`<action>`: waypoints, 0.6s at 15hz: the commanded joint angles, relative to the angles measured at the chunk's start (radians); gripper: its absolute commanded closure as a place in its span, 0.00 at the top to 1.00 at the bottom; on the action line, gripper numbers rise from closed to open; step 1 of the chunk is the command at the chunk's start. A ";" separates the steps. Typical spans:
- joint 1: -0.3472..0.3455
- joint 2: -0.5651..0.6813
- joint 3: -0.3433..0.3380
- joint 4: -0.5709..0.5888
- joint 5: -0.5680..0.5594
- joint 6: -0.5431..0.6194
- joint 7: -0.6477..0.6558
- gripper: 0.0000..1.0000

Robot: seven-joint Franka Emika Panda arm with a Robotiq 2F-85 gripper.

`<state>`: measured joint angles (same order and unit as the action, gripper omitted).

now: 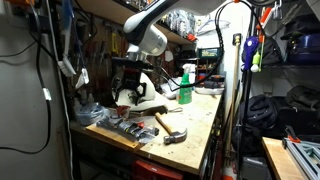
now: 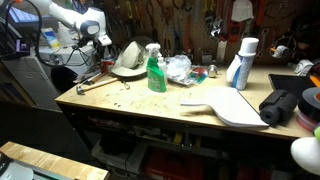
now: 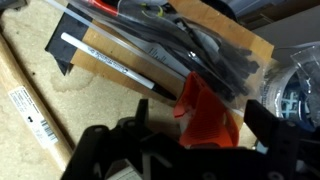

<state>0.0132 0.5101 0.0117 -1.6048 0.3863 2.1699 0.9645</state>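
In an exterior view the claw [image 1: 128,82] hung above the left end of the cluttered wooden worktop [image 1: 195,125]; its two fingers were spread wide open. Below it lay a flat wooden board [image 1: 118,135] strewn with dark-handled tools [image 1: 125,128]; just beside the board lay a wooden-handled hammer [image 1: 170,127]; a green plastic spray bottle [image 1: 185,92] stood upright farther back.

In an exterior view the claw [image 2: 101,45] hovered over the far corner of the worktop [image 2: 150,105]; the hammer [image 2: 90,84] lay near it; the green spray bottle [image 2: 156,70] stood mid-worktop, well apart from the claw. A white and blue spray can [image 2: 243,62] stood upright toward the other end; a white paddle-shaped board [image 2: 228,106] lay flat near the front edge.

In the wrist view the claw [image 3: 198,135] showed at the bottom edge; its two dark fingers [image 3: 138,135] stood wide apart and gripped nothing. Between them, touching neither so far as we could see, an orange-red plastic piece [image 3: 207,110] rested at the edge of the wooden board [image 3: 240,50]. The dark-handled tools [image 3: 190,50] lay heaped on that board, with a thin white rod [image 3: 110,65] slanting across it; the hammer's labelled handle [image 3: 25,110] ran along the left.
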 commanded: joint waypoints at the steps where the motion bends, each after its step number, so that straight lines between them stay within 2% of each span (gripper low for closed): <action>1: 0.006 0.029 -0.004 0.035 0.012 -0.022 0.018 0.81; 2: 0.008 0.032 -0.006 0.035 0.009 -0.018 0.020 0.70; 5: 0.009 0.038 -0.008 0.036 0.006 -0.012 0.025 0.45; 9: 0.012 0.044 -0.012 0.040 0.000 -0.002 0.037 0.36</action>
<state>0.0139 0.5382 0.0107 -1.5816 0.3863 2.1699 0.9762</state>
